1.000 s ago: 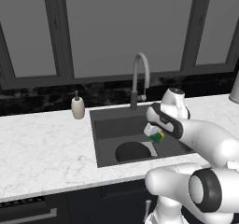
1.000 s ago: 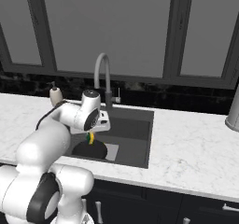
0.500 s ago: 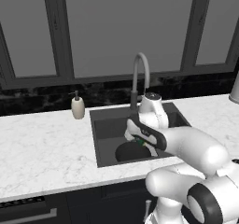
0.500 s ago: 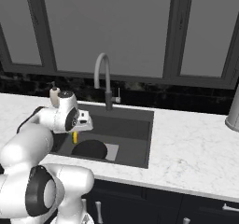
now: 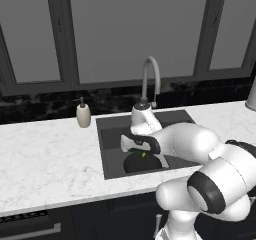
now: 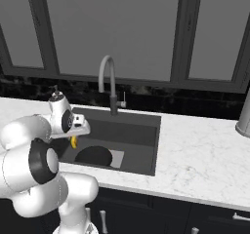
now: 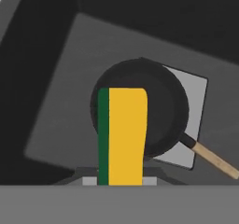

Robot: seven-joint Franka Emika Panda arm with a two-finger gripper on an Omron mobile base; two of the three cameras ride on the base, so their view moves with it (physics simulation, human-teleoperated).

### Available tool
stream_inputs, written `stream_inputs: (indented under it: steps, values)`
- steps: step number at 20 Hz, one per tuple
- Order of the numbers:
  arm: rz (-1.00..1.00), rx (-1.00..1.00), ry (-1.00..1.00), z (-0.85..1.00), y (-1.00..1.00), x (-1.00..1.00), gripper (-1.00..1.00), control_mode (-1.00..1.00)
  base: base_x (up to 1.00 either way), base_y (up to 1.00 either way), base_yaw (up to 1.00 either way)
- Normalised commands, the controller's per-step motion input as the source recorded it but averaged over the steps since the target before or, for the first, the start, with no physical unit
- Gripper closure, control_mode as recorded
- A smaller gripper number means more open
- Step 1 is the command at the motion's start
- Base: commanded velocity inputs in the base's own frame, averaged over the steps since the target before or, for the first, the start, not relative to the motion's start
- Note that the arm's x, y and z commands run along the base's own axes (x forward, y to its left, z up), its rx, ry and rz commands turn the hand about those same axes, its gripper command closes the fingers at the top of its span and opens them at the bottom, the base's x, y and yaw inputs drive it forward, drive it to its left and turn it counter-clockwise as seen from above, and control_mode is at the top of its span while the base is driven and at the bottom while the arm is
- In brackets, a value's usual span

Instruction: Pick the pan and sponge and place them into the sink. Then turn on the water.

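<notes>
Marble counter: white and veined, running along the wall under dark windows; a small cream soap bottle stands on it, just left of the basin.
Sink: dark-grey basin let into the counter, with a pale square drain plate on its floor and a tall curved grey faucet at its back edge.
Pan: black, lying on the sink floor over the drain plate; in the hand view its wooden handle points to the lower right.
Arm pose: from the left base view the white arm bends forward and down over the front half of the sink, the hand hanging low above the pan.
Gripper: jaws drawn in tight on the sponge, which stands on end between them, green layer to one side, yellow to the other.
Sponge place: held in the air directly over the pan, inside the outline of the sink; from here I cannot tell whether it touches the pan.
Change: half a second back the hand was further to the right of the basin; it has swung left and sunk lower over the pan, grip unchanged.
Far right: a grey metal vessel stands on the counter, well apart from the sink.
</notes>
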Motion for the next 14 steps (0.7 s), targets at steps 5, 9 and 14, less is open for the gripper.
stream_inputs:
  steps: [5,9,14]
  values:
    - [-0.01,0.0,0.0,-0.18,0.09,0.3,1.0,-1.0,0.0,0.0,0.0]
    - [0.0,0.0,0.0,-0.16,-0.01,0.18,1.0,-1.0,0.0,0.0,0.0]
    - [0.0,0.0,0.0,-0.2,0.02,0.12,1.0,-1.0,0.0,0.0,0.0]
